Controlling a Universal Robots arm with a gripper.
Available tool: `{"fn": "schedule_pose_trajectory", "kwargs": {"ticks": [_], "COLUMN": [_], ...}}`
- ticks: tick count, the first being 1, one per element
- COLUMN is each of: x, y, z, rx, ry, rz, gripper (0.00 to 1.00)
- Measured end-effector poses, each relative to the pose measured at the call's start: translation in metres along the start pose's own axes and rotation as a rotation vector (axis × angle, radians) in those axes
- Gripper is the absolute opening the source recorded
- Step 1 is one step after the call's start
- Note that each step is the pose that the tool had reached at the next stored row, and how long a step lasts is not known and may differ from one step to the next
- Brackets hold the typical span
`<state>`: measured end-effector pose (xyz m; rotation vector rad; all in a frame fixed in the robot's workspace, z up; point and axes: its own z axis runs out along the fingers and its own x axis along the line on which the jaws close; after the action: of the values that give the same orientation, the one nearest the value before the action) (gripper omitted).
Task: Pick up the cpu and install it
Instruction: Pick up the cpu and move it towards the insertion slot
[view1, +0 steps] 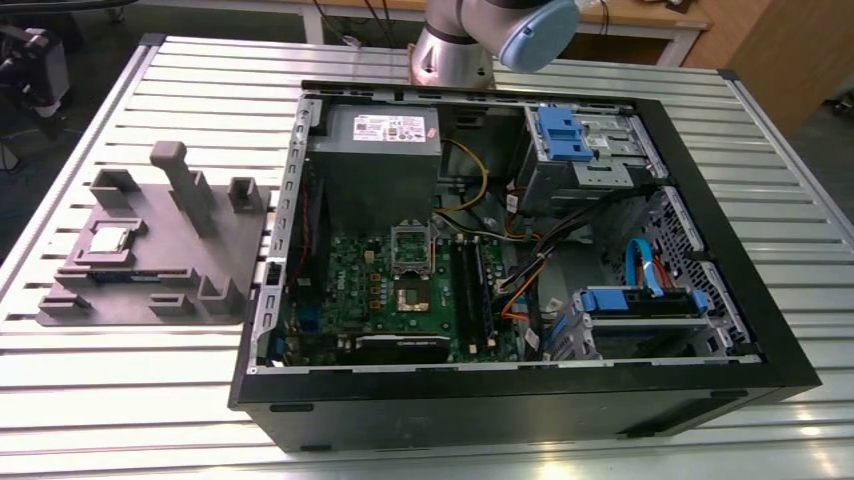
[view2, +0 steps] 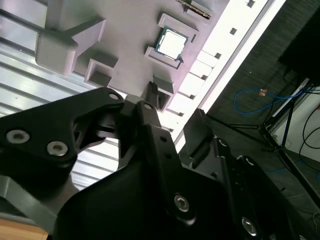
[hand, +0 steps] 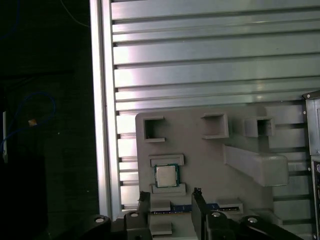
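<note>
1 cpu (hand: 165, 175) on grey holder (hand: 200, 160) | pincer (hand: 170, 195) spread, holding nothing | cpu just beyond its tips, apart

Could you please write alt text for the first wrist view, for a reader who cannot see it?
The cpu lies flat in its slot on a grey holder, with the open, empty gripper close by and its fingertips apart. The holder rests on a slatted metal table.
</note>
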<state>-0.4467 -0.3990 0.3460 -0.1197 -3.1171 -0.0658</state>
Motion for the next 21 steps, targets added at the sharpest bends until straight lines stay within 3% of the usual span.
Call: {"fn": "schedule_pose_trajectory", "kwargs": {"ticks": [1,3,4,9,20,21], "x": [0.0,0.0,0.0,0.0,0.0004,0.0003], "y": [0.0,0.0,0.0002,0.0007,0.0005,0.0004], "z": [0.0,0.0001,0.0003,0.0018,0.0056,0.0096], "rx": [0.0,0.0,0.0001,0.0011,0.0011,0.001], "ry": [0.0,0.0,0.0001,0.003,0.0029,0.0029], "rz": [0.0,-0.001,-0.006,-0.042,-0.042,-0.042], "gripper": [0.53,0.53,0.59,0.59,0.59,0.59]}}
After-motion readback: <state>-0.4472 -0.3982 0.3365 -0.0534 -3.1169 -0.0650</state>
